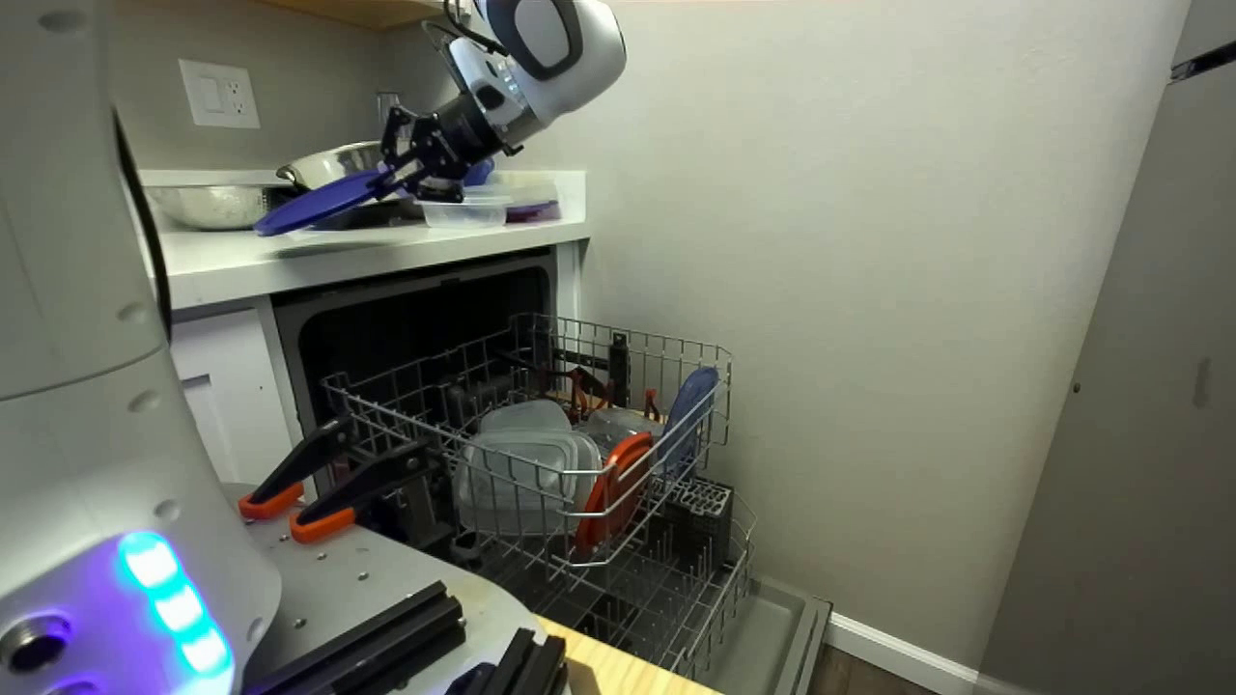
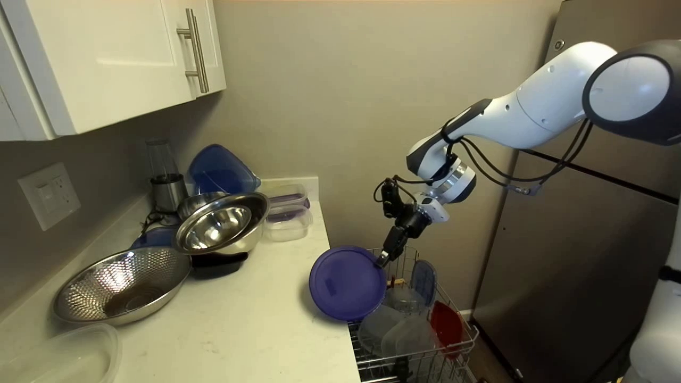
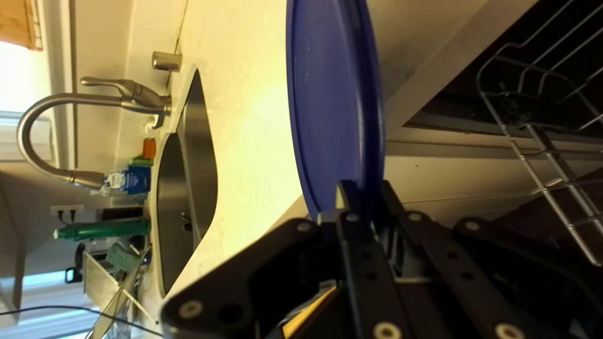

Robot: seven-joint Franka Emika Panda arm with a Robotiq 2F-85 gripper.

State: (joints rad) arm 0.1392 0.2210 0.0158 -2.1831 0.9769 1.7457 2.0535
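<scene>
Wrist view: fingers (image 3: 353, 235) pinching a purple lid (image 3: 325, 108) by its rim, one finger to each face. The purple lid seen nearly edge-on, reaching away from the grip. The table (image 3: 249, 117) beyond it, toward frame left, with a sink (image 3: 202, 155) and, behind that, a faucet (image 3: 89, 98).

In an exterior view: purple lid held in the air near the table's front edge, tilted, its free end lower than the pinched end. Below table height, a rack (image 1: 676, 340) slid out of the dishwasher (image 1: 415, 309). In it: clear tubs (image 1: 526, 473), a red lid (image 1: 613, 492) on edge, a blue lid (image 1: 690, 415) upright near a corner. A cutlery basket (image 1: 710, 526) on the level beneath.

In an exterior view: purple lid showing its round face, overlapping table edge and rack; fingers on its rim at upper right. Gap to table hard to judge here. On the table, apart from the purple lid: colander (image 2: 114, 276), steel bowls (image 2: 246, 242), blender (image 2: 169, 194), clear boxes (image 2: 287, 226).
</scene>
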